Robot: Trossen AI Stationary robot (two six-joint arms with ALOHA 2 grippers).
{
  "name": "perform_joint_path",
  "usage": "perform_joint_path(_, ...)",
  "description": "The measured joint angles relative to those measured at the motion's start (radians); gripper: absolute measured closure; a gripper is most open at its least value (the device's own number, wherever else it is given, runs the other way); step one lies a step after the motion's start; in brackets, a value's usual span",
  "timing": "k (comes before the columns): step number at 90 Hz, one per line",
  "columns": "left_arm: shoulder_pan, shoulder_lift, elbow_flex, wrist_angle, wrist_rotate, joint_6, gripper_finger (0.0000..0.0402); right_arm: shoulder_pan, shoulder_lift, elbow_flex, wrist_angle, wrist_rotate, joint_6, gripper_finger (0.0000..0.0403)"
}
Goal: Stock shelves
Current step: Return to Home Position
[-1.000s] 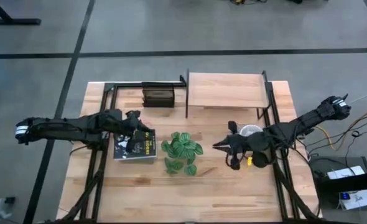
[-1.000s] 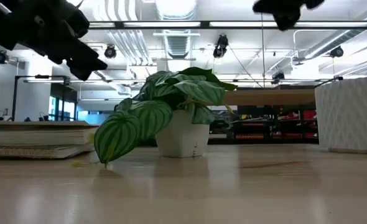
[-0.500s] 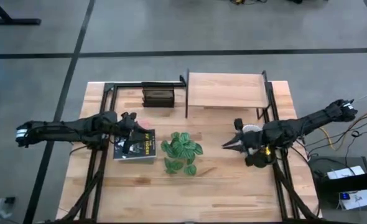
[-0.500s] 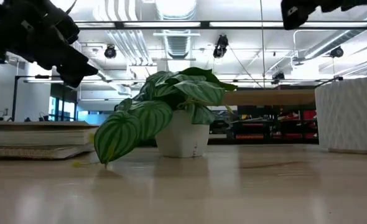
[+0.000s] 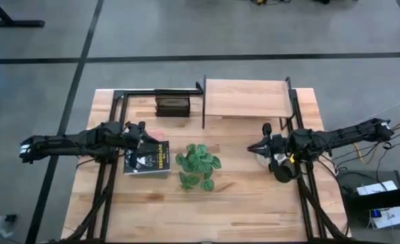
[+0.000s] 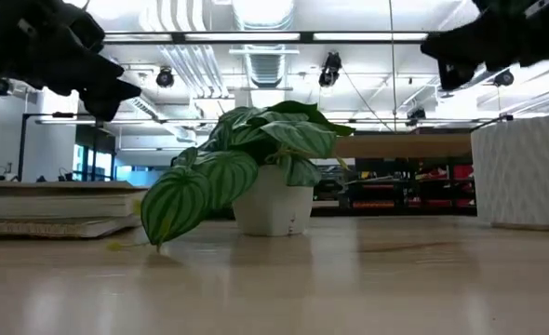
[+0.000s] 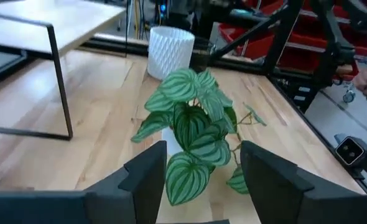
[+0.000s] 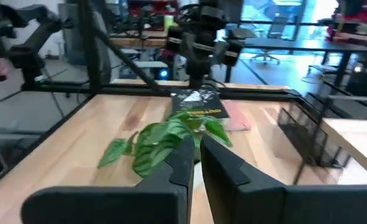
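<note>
The shelves (image 5: pixel 246 100) stand at the table's far edge on a thin black frame, pale board on top; they also show in the left wrist view (image 7: pixel 46 25). A potted plant with striped green leaves (image 5: pixel 198 165) stands on its white pot (image 6: pixel 273 209) mid-table. A dark-covered book (image 5: pixel 147 157) lies flat to its left. My left gripper (image 5: pixel 144 133) hovers open above the book's far edge, and the plant (image 7: pixel 196 124) shows beyond its fingers. My right gripper (image 5: pixel 254 147) hangs shut to the right of the plant, beside a white ribbed pot (image 7: pixel 170 50).
A small dark slatted rack (image 5: pixel 171 104) stands at the far edge, left of the shelves. The white ribbed pot (image 6: pixel 526 172) sits on the table near the right arm. Black frame rails run along both table sides (image 5: pixel 105 176). Bare tabletop lies along the near edge (image 5: pixel 207 217).
My right gripper has drawn back from the plant toward the table's right edge and a little toward the far edge. My left gripper has pulled back toward the left and far edges, off the middle of the book. The plant and the book have stayed put.
</note>
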Motion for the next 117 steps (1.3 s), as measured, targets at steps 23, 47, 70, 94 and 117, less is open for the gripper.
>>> perform_joint_path(23,0.0,-0.099,-0.037,0.0,0.0,0.016,0.0222,-0.102,-0.071,-0.056,0.031,-0.147,0.025,0.0389)
perform_joint_path(47,0.0,-0.239,-0.1,-0.028,-0.045,0.009,0.0233,-0.158,-0.072,-0.1,0.086,-0.156,0.047,0.0389)
perform_joint_path(70,0.0,-0.314,-0.107,-0.115,-0.079,-0.002,0.0243,-0.18,-0.074,-0.144,0.101,-0.157,0.084,0.0389)
perform_joint_path(94,0.0,-0.343,-0.113,-0.158,-0.082,-0.029,0.0247,-0.225,-0.138,-0.155,0.098,-0.209,0.057,0.0389)
perform_joint_path(117,-0.013,-0.336,-0.154,-0.102,-0.125,-0.078,0.0236,-0.34,-0.219,-0.155,0.041,-0.343,0.028,0.0389)
